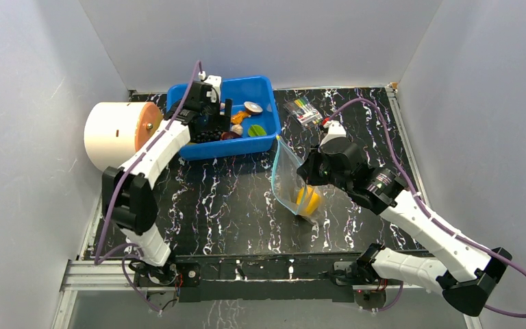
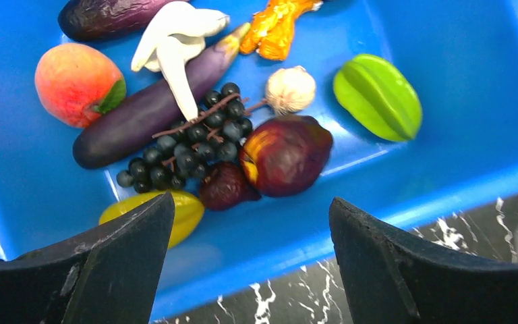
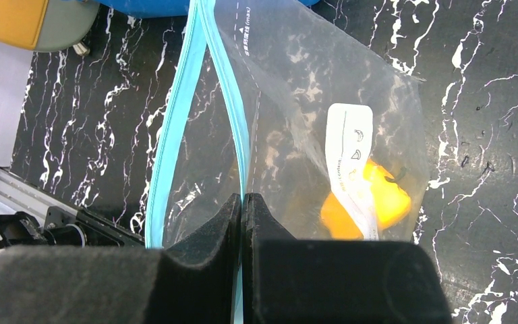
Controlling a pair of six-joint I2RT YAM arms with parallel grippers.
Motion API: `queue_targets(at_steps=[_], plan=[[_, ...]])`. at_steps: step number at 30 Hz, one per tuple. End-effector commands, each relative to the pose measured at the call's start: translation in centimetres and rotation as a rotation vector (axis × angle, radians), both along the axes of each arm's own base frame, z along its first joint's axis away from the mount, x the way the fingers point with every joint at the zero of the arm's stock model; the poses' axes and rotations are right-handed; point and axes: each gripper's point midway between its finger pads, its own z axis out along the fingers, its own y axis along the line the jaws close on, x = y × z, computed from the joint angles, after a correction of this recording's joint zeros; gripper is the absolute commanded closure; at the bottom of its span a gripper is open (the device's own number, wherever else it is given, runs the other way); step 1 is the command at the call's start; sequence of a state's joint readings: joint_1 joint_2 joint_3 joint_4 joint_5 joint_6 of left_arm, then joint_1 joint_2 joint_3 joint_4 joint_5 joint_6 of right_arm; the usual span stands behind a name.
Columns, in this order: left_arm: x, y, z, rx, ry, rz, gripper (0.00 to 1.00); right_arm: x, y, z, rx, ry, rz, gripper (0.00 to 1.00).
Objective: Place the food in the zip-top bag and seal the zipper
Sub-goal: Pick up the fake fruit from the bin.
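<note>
Two pincers, top view: left pincer (image 1: 220,116) hovered over the blue bin (image 1: 264,83), far left; right pincer (image 1: 305,171) held the zip-top bag (image 1: 282,164) at the middle of the desk (image 1: 219,199).
Left wrist: released; grapes (image 2: 189,152) probably light, hard and slick, best pinched across the cluster; eggplant (image 2: 141,113) crowded them.
Right wrist: clenched on the floppy zipper (image 3: 173,135) lip; yellow food (image 3: 386,202) inside.

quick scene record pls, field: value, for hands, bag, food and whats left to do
left hand: open, above the bin
right hand: shut on one side of the zipper
bag: mouth open, unsealed
in bag: one yellow food
in bin: grapes, eggplant, peach, apple, garlic, green slice, more
left to do: bag the rest of the food, seal the zipper
</note>
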State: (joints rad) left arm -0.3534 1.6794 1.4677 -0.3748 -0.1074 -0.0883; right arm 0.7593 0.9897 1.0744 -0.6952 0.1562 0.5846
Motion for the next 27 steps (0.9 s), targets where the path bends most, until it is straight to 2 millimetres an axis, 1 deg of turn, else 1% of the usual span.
queue_targets(at_steps=[1, 3, 6, 8, 11, 13, 17, 20, 22, 27], plan=[[2.8, 1.3, -0.4, 0.029, 0.001, -0.015, 0.17, 0.4, 0.7, 2.8, 0.056, -0.058, 0.014, 1.0], [4.1, 2.1, -0.9, 0.039, 0.007, -0.003, 0.18, 0.4, 0.9, 2.7, 0.058, -0.055, 0.018, 1.0], [5.8, 4.5, -1.5, 0.096, 0.024, 0.074, 0.23, 0.4, 1.1, 2.7, 0.06, -0.048, 0.02, 1.0], [6.7, 5.7, -2.0, 0.108, 0.032, 0.106, 0.25, 0.5, 1.1, 2.5, 0.057, -0.043, 0.019, 1.0], [8.1, 7.0, -2.6, 0.137, 0.021, 0.141, 0.25, 0.6, 1.2, 2.2, 0.049, -0.034, 0.018, 1.0], [9.1, 7.9, -3.3, 0.177, 0.027, 0.157, 0.22, 0.6, 1.3, 1.9, 0.045, -0.028, 0.02, 1.0], [11.0, 9.7, -4.7, 0.27, 0.048, 0.185, 0.2, 0.7, 1.4, 2.1, 0.046, -0.025, 0.019, 1.0], [12.0, 10.6, -5.4, 0.303, 0.054, 0.195, 0.18, 0.9, 1.5, 2.4, 0.041, -0.03, 0.019, 1.0], [12.5, 10.8, -5.9, 0.312, 0.053, 0.202, 0.17, 1.0, 1.6, 2.5, 0.042, -0.032, 0.024, 1.0], [12.7, 11.4, -7.3, 0.34, 0.076, 0.229, 0.17, 1.2, 1.5, 3.4, 0.037, -0.052, 0.026, 1.0]])
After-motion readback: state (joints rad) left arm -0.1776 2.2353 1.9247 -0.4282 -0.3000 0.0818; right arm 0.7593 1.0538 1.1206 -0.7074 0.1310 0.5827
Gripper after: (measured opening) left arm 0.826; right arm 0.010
